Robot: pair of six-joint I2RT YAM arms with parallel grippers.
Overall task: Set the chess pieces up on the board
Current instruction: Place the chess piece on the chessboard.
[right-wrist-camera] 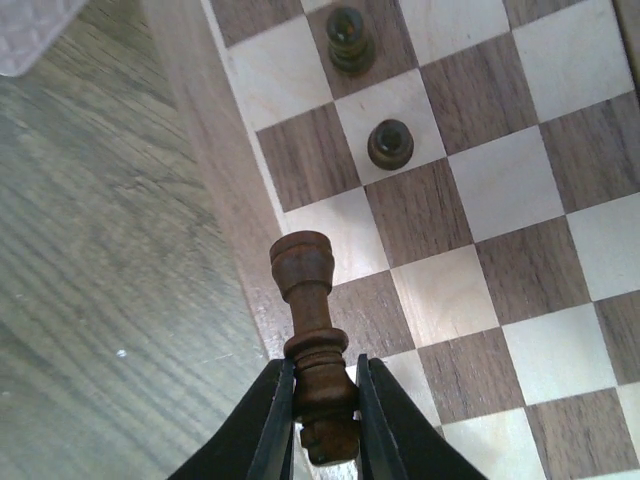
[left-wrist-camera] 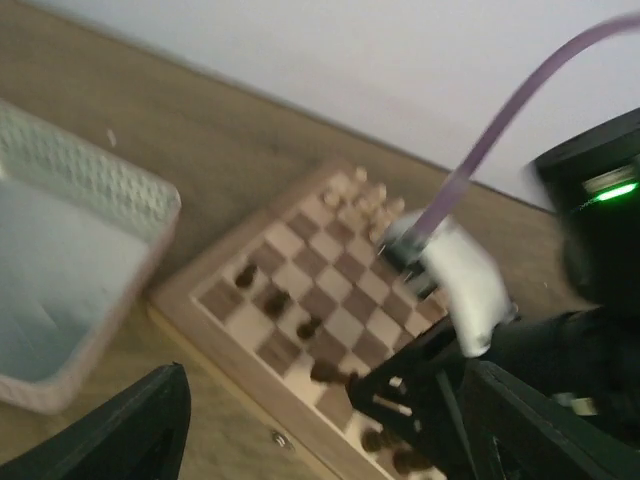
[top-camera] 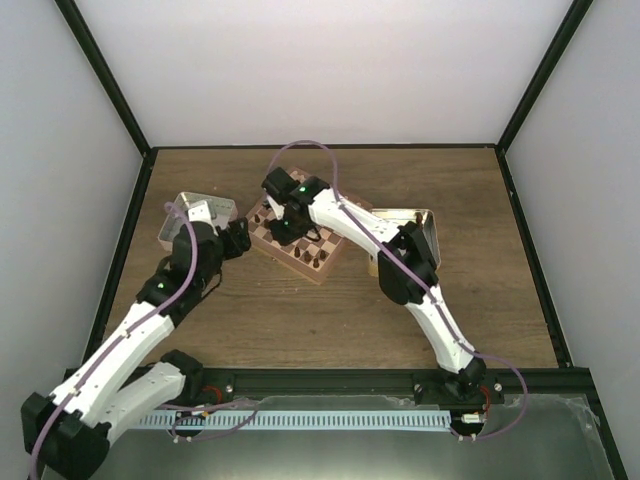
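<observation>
The board (top-camera: 322, 270) lies angled at the table's middle, with dark brown chess pieces (top-camera: 312, 257) along its near edge and pale ones at its far side. My right gripper (top-camera: 283, 230) hangs over the board. In the right wrist view it (right-wrist-camera: 322, 400) is shut on a dark brown chess piece (right-wrist-camera: 315, 340), held above the board's border (right-wrist-camera: 215, 150). Two dark pieces (right-wrist-camera: 390, 143) stand on squares beyond. My left gripper (top-camera: 240, 238) is open and empty just left of the board. Its view is blurred and shows several dark pieces (left-wrist-camera: 277, 300) on the board (left-wrist-camera: 215, 340).
A shallow plastic basket (top-camera: 185, 215) sits left of the board, also in the left wrist view (left-wrist-camera: 70, 270). A tin (top-camera: 420, 222) sits right of the board, behind the right arm. The right arm's gripper (left-wrist-camera: 430, 390) crosses the left wrist view.
</observation>
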